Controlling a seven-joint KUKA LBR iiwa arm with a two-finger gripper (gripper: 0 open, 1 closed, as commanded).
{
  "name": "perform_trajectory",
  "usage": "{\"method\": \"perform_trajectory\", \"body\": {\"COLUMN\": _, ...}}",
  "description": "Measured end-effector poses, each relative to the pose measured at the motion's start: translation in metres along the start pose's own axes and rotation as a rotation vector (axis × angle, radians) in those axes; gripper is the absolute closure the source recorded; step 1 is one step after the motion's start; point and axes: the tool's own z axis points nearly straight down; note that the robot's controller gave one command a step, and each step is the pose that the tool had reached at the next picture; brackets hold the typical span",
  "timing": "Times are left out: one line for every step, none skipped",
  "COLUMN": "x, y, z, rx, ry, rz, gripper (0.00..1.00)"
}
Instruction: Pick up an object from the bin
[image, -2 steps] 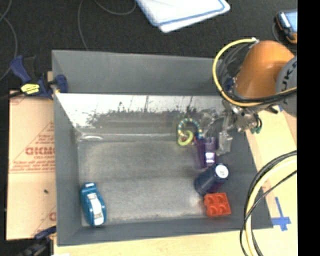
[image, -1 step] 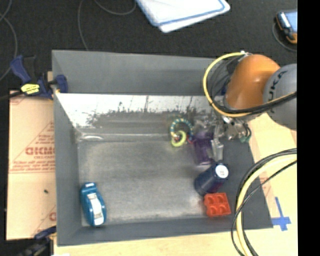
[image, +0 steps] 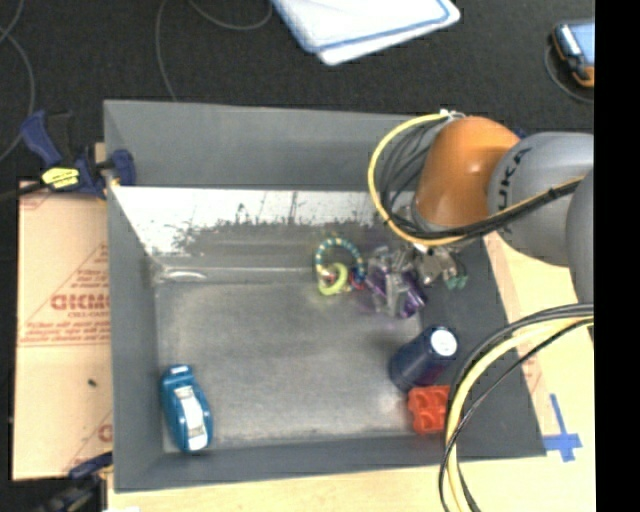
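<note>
The arm (image: 548, 178) reaches into the bin (image: 300, 150) from the right, its wrist under an orange cover (image: 458, 178) with a loop of cables (image: 384, 168) round it. The jaws hang below that cover, low in the far right part of the bin, right over a small purple thing (image: 382, 287) of see-through plastic that lies on the bin floor close to the far wall. The jaws' grey tips are down among the purple pieces and seem to touch them. Whether the jaws are open or closed cannot be told from this angle, nor whether the purple thing sits between them.

Just left of the purple thing, and touching or nearly touching it, lies a ring of beads (image: 333, 262) in green, blue and yellow. Nearer and a little to the right lies a dark blue cylinder (image: 420, 362) with a white cap, tilted on its side. An orange brick (image: 428, 408) sits just beside it at the near right corner. Well apart from all these, in the near left corner, lies a blue and white gadget (image: 186, 408), long side running near to far. The middle of the bin floor is bare grey metal
</note>
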Motion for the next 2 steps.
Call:
{"method": "perform_trajectory", "body": {"x": -0.001, "y": 0.0, "z": 0.0, "rx": 0.001, "ry": -0.005, "rz": 0.0, "gripper": 1.0}}
{"method": "perform_trajectory", "body": {"x": -0.002, "y": -0.002, "z": -0.043, "rx": 0.003, "ry": -0.006, "rz": 0.001, "gripper": 1.0}}
